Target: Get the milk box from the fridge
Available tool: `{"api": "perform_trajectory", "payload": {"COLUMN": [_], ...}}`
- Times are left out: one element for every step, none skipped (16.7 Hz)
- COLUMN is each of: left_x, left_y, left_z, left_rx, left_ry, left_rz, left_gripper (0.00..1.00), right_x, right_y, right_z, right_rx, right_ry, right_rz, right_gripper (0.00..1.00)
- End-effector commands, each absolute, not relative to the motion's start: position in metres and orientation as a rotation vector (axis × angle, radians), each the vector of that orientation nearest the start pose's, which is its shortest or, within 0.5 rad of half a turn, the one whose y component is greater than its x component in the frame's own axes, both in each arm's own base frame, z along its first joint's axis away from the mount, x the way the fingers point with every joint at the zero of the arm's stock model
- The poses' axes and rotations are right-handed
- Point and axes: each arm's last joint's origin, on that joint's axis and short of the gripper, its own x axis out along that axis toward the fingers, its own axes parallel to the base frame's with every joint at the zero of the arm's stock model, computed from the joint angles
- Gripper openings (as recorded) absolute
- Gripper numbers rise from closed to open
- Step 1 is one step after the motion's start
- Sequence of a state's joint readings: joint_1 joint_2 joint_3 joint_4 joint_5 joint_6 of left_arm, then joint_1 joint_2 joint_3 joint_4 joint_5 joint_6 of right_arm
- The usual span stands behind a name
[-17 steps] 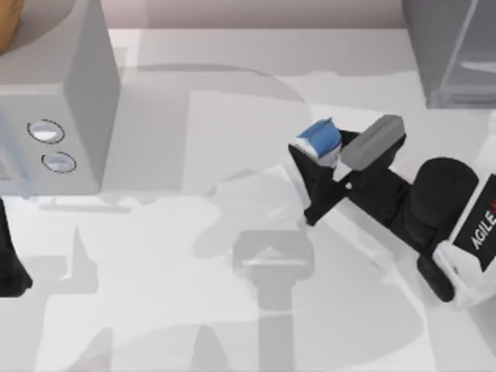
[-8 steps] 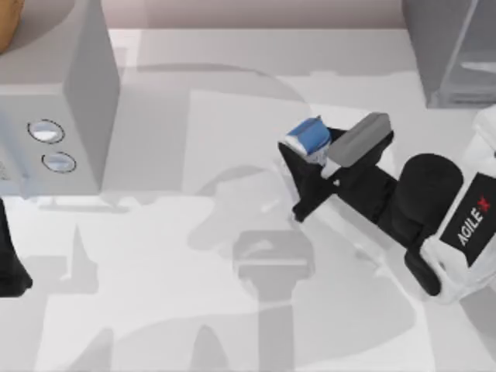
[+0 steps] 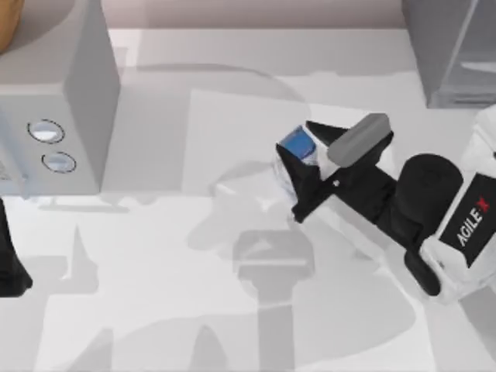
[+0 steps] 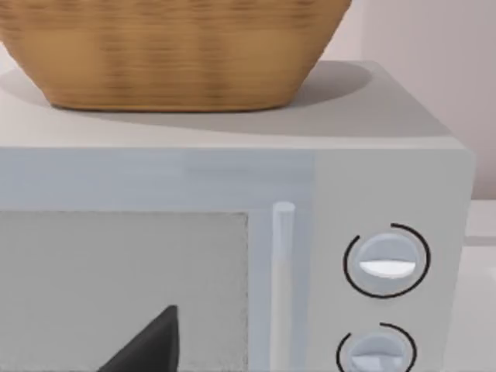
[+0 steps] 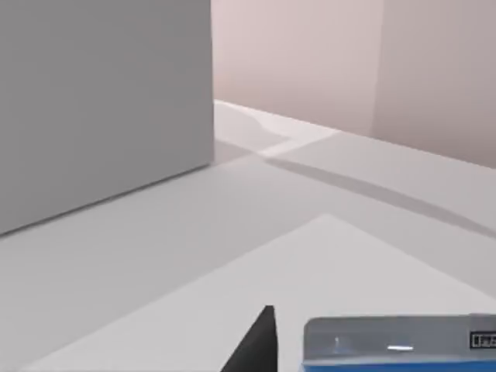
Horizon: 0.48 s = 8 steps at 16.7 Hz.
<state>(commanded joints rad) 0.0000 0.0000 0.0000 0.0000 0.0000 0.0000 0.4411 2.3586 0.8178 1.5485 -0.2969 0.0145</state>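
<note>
Right wrist view: our pincer has let go of the milk box on the open table.

Nearest us, our right gripper [image 3: 298,151] has its black fingers spread open around the milk box [image 3: 297,142], one off each flank, with the blue face up; its white-and-blue top edge [image 5: 399,345] sits just past a fingertip [image 5: 260,341]. We judge it is kept here, mid-table [image 3: 155,271], because it is already well clear of the fridge [image 3: 449,54] at the far right corner. Farther off, our left gripper [image 4: 151,345] sits parked facing the microwave [image 4: 387,186] under the basket [image 4: 170,46]; whether its fingers are spread, we cannot tell.
</note>
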Motion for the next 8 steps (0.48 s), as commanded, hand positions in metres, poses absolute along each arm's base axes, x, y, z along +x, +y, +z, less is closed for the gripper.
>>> {"api": "perform_trajectory", "payload": {"left_x": [0.1057, 0.1057, 0.1057, 0.1057, 0.1057, 0.1057, 0.1057, 0.1057], "left_y": [-0.0012, -0.0012, -0.0012, -0.0012, -0.0012, -0.0012, -0.0012, -0.0012], "left_z": [0.1600, 0.1600, 0.1600, 0.1600, 0.1600, 0.1600, 0.1600, 0.1600], "left_rx": [0.000, 0.000, 0.000, 0.000, 0.000, 0.000, 0.000, 0.000], "left_ry": [0.000, 0.000, 0.000, 0.000, 0.000, 0.000, 0.000, 0.000], "left_rz": [0.000, 0.000, 0.000, 0.000, 0.000, 0.000, 0.000, 0.000], "left_gripper": [1.00, 1.00, 1.00, 1.00, 1.00, 1.00, 1.00, 1.00], "right_x": [0.3352, 0.3352, 0.3352, 0.3352, 0.3352, 0.3352, 0.3352, 0.3352], "right_y": [0.1720, 0.1720, 0.1720, 0.1720, 0.1720, 0.1720, 0.1720, 0.1720], "right_z": [0.0428, 0.0428, 0.0428, 0.0428, 0.0428, 0.0428, 0.0428, 0.0428], "right_rx": [0.003, 0.003, 0.003, 0.003, 0.003, 0.003, 0.003, 0.003], "right_ry": [-0.003, -0.003, -0.003, -0.003, -0.003, -0.003, -0.003, -0.003], "right_rz": [0.765, 0.765, 0.765, 0.765, 0.765, 0.765, 0.765, 0.765], "right_gripper": [0.90, 0.98, 1.00, 1.00, 1.00, 1.00, 1.00, 1.00]}}
